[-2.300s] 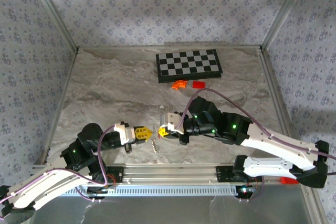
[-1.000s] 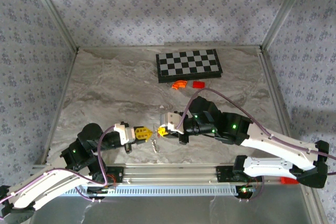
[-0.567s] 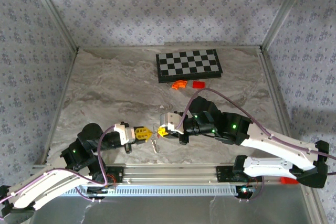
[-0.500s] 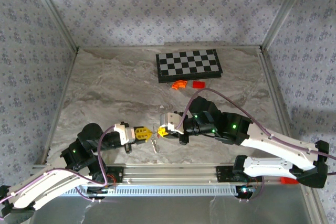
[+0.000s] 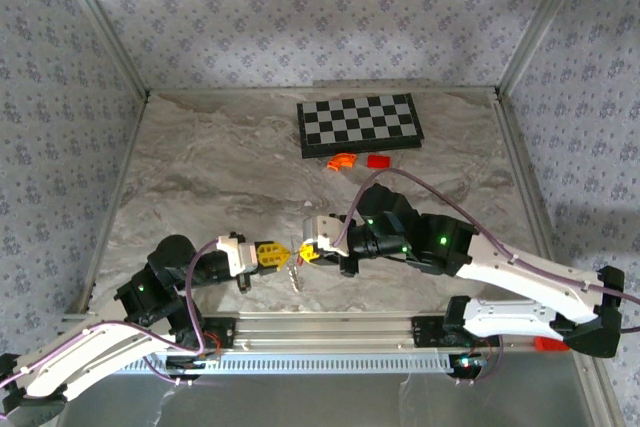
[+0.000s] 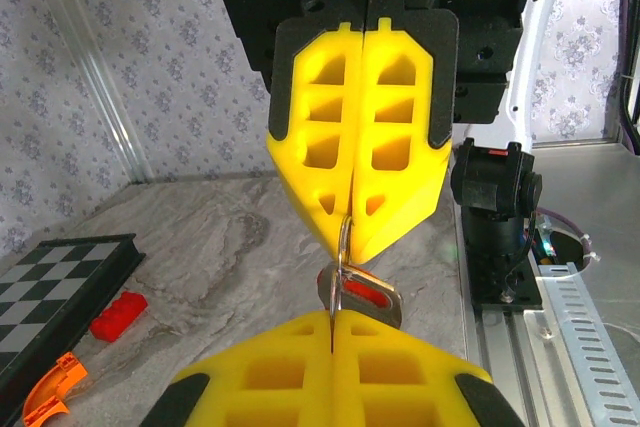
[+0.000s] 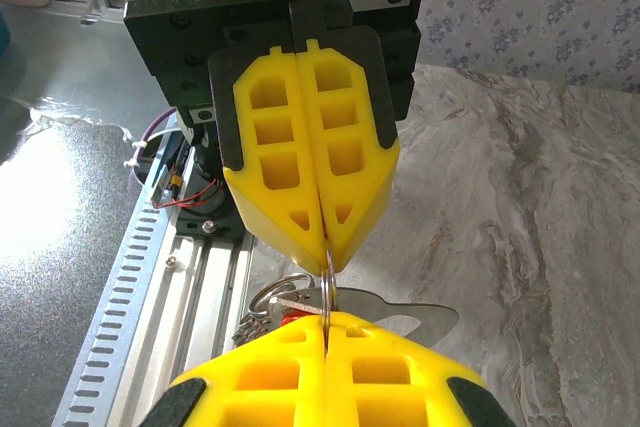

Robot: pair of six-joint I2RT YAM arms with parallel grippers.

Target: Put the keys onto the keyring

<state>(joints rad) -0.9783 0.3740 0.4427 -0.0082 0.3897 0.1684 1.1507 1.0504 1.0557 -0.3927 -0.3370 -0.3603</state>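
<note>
Near the table's front edge my left gripper and my right gripper meet tip to tip. Both are shut on the keyring, a thin silvery ring pinched edge-on between the two pairs of yellow fingers. In the left wrist view my own left gripper is at the bottom and the right gripper faces it from above. The keys, red-headed with a silvery blade, hang at the ring just under the tips. A smaller ring and a bit of chain dangle beside them, below my right gripper.
A black-and-white chessboard lies at the back of the table, with an orange curved piece and a red block just in front of it. The metal rail with the arm bases runs along the near edge.
The right arm has shifted very slightly to the left. Both grippers stay shut tip to tip on the ring, and the key still hangs below.
</note>
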